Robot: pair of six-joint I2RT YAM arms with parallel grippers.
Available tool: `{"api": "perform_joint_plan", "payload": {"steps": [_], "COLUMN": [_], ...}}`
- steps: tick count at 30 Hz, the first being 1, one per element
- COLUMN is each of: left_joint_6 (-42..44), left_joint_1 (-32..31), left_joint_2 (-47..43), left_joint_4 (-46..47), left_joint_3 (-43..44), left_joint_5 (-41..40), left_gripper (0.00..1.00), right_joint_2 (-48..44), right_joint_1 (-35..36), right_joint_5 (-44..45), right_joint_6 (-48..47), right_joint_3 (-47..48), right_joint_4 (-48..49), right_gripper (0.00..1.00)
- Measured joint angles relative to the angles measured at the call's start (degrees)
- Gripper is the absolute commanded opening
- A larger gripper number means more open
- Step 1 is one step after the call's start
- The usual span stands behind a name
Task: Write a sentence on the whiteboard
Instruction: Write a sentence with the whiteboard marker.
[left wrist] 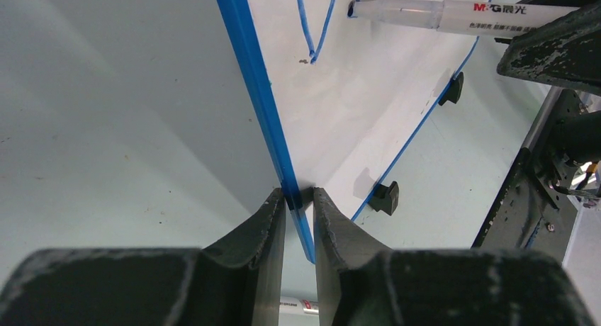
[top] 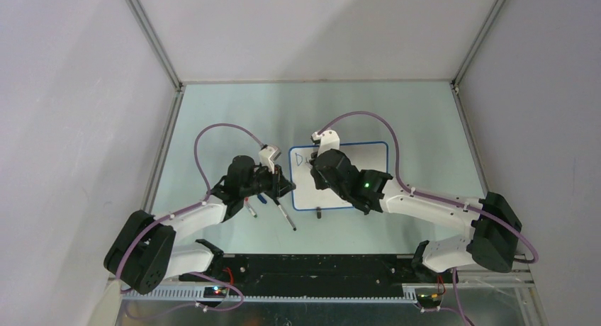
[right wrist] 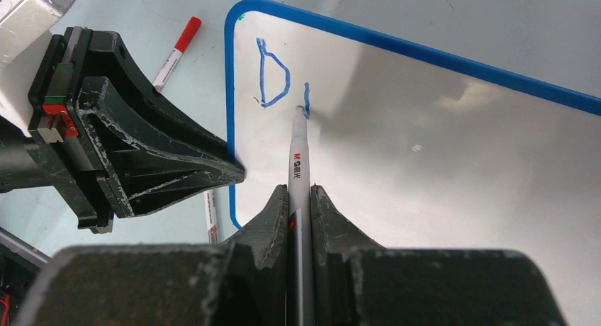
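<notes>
The whiteboard (top: 372, 159) stands at a slant in the middle of the table, white with a thin blue rim. My left gripper (left wrist: 299, 198) is shut on the rim of its left edge (top: 287, 187). My right gripper (right wrist: 299, 195) is shut on a white marker (right wrist: 298, 156), and the marker's tip rests on the board near the top left corner. Of the sentence, a blue "D" (right wrist: 273, 74) and a short stroke (right wrist: 307, 96) beside it show on the board. In the left wrist view the marker (left wrist: 461, 15) crosses the top, above the board's surface (left wrist: 354, 113).
Two black clip feet (left wrist: 385, 197) sit on the board's near long edge. Loose markers lie on the table left of the board: a red-capped one (right wrist: 177, 51) and a long one (top: 285, 217) among them. Grey walls enclose the table.
</notes>
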Motion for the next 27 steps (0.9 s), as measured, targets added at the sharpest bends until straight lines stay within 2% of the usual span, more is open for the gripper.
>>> {"api": "perform_joint_plan", "payload": {"steps": [27], "left_joint_6": [0.1], "left_joint_1": [0.0], "left_joint_2": [-0.6], "left_joint_4": [-0.2], "left_joint_3": [0.0], "left_joint_5": [-0.2], "left_gripper": [0.25], "right_joint_2": [0.0], "right_joint_1": [0.1], "right_joint_5": [0.1], "right_joint_6": [0.0], "right_joint_3": [0.5], "right_joint_4": [-1.7], "right_gripper": [0.0]}}
